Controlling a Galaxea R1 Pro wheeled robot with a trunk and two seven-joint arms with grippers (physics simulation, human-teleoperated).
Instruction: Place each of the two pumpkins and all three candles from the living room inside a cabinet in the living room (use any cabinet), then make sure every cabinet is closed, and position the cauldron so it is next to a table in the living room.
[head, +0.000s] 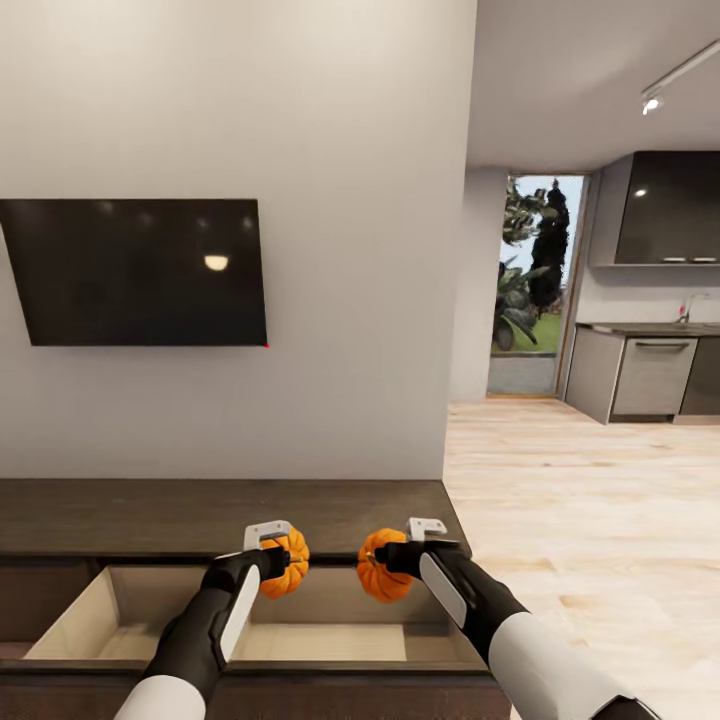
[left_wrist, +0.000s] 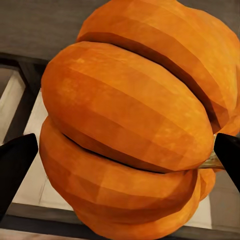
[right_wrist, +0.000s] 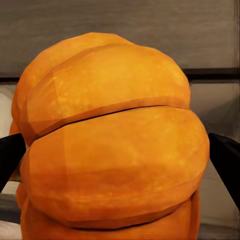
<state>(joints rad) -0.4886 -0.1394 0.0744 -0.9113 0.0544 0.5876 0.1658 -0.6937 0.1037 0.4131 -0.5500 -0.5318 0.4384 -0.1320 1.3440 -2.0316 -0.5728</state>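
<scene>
Each of my grippers holds a small orange ribbed pumpkin. The left gripper (head: 280, 562) is shut on one pumpkin (head: 287, 565) (left_wrist: 130, 120), the right gripper (head: 388, 560) on the other pumpkin (head: 382, 578) (right_wrist: 110, 145). Both hang above the open pull-out drawer (head: 130, 610) of the long dark-brown cabinet (head: 200, 515), whose pale interior shows beneath them. In the wrist views dark fingertips (left_wrist: 15, 167) (right_wrist: 227, 165) press each pumpkin's sides. Candles, cauldron and table are out of view.
A black TV (head: 135, 272) hangs on the grey wall above the cabinet. To the right, pale wood floor (head: 580, 500) runs toward a kitchen with grey units (head: 640, 375) and a glass door (head: 530, 280).
</scene>
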